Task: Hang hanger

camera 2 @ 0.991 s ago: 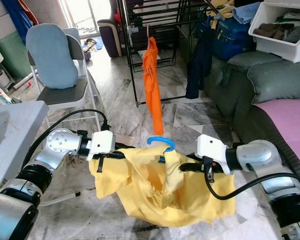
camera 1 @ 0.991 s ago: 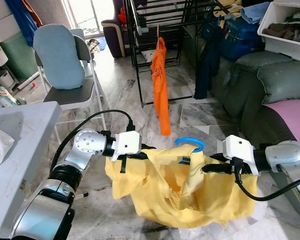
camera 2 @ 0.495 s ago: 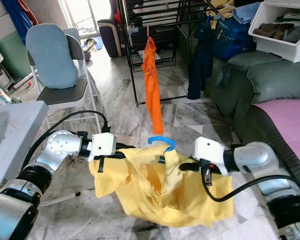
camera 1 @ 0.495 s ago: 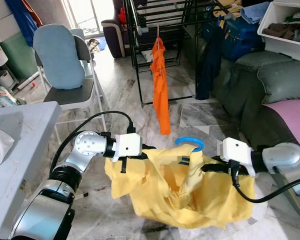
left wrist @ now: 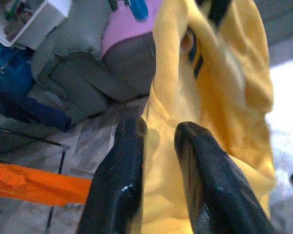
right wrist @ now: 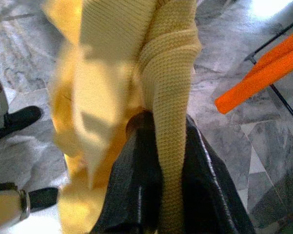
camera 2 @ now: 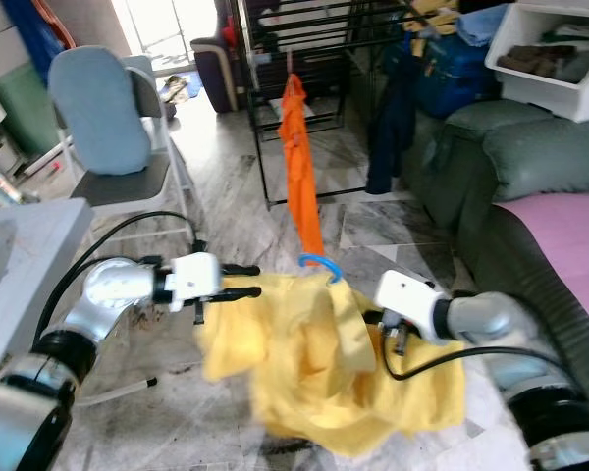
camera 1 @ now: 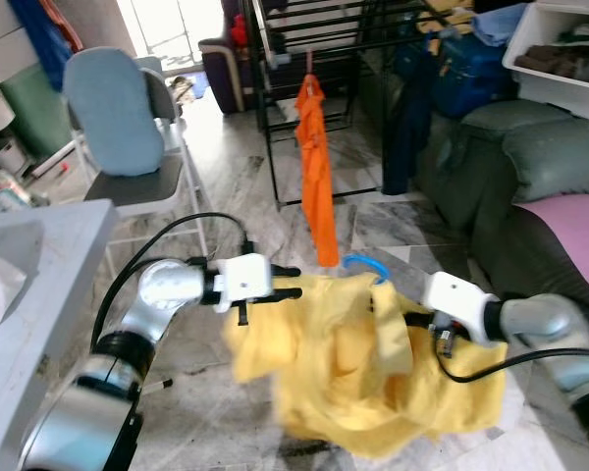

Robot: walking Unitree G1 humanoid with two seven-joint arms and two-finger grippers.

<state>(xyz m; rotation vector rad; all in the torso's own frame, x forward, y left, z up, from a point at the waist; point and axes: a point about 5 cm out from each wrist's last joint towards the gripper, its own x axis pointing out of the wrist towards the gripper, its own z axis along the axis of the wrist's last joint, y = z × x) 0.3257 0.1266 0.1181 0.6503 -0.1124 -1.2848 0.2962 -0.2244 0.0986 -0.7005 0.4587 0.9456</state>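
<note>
A yellow shirt [camera 1: 358, 373] hangs on a blue hanger, whose hook [camera 1: 365, 263] sticks up from the collar. The shirt dangles low over the marble floor between my arms. My left gripper [camera 1: 293, 281] is at the shirt's left edge with its fingers [left wrist: 127, 161] apart, and yellow cloth lies in and beyond the gap. My right gripper [camera 1: 412, 319] is shut on a fold of the shirt [right wrist: 168, 73] on its right side, its fingers mostly covered by cloth. A black drying rack [camera 1: 319, 29] stands ahead, with an orange garment [camera 1: 317, 167] hanging from it.
A folding chair with a blue cushion [camera 1: 118, 113] stands at the left, with a white table edge [camera 1: 39, 255] nearer me. A grey sofa [camera 1: 530, 157] with a pink blanket [camera 1: 579, 221] and a white bin [camera 1: 560, 59] stand at the right. A dark blue garment [camera 1: 409, 108] hangs on the rack.
My left gripper has opened and let the shirt's left side go. The shirt has swung and bunched toward the right gripper, which still holds it. The picture is blurred.
</note>
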